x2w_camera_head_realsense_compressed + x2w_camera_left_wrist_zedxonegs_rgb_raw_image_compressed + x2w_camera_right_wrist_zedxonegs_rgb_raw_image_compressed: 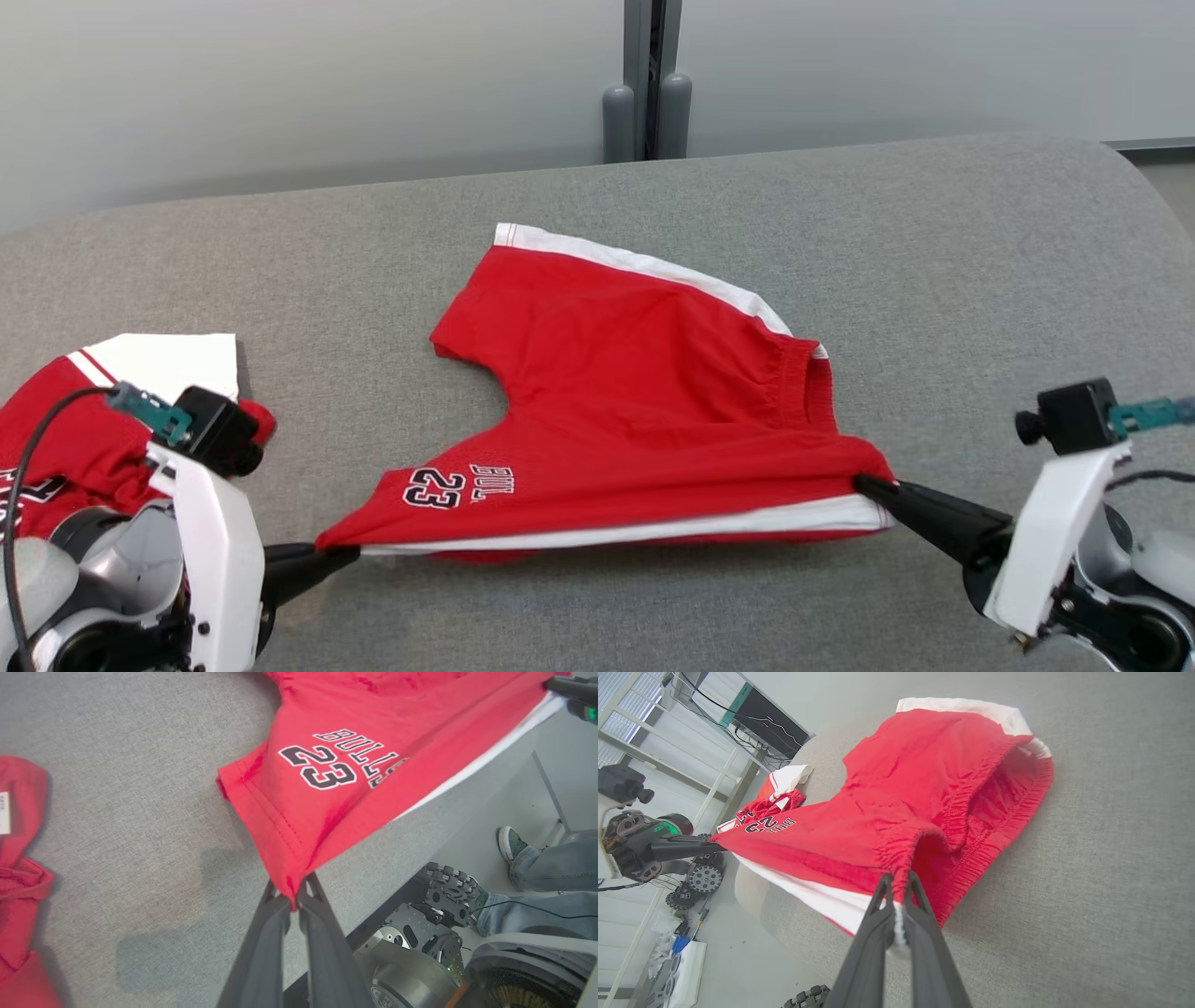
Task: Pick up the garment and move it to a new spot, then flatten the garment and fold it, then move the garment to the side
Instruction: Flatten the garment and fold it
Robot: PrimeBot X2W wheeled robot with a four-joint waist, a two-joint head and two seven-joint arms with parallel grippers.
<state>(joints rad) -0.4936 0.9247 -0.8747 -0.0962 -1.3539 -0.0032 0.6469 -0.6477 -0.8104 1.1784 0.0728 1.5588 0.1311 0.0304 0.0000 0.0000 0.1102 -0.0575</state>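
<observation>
You are looking at the red Bulls 23 shorts [635, 392] lying spread near the middle of the grey fabric-covered surface [980, 243]. Their near edge is hanging slightly raised and stretched taut between the two pincers, while the far leg with its white side stripe [653, 266] is resting flat. The left pincer [293, 895] is clenching the hem corner of the near leg, just below the printed number, with both dark fingers pressed together on the red cloth. The right pincer [899, 884] is grasping the gathered elastic waistband [971, 812] at its near corner, its fingers closed tight on the fabric. The waistband opening is gaping toward the robot's right side of the surface. On the robot's left, a second red garment [56, 439] with a white panel is lying crumpled at the surface's edge, apart from the shorts. In the left wrist view, a person's shoe [510, 842] and jeans leg [551, 868] are showing beyond the surface's near edge.
</observation>
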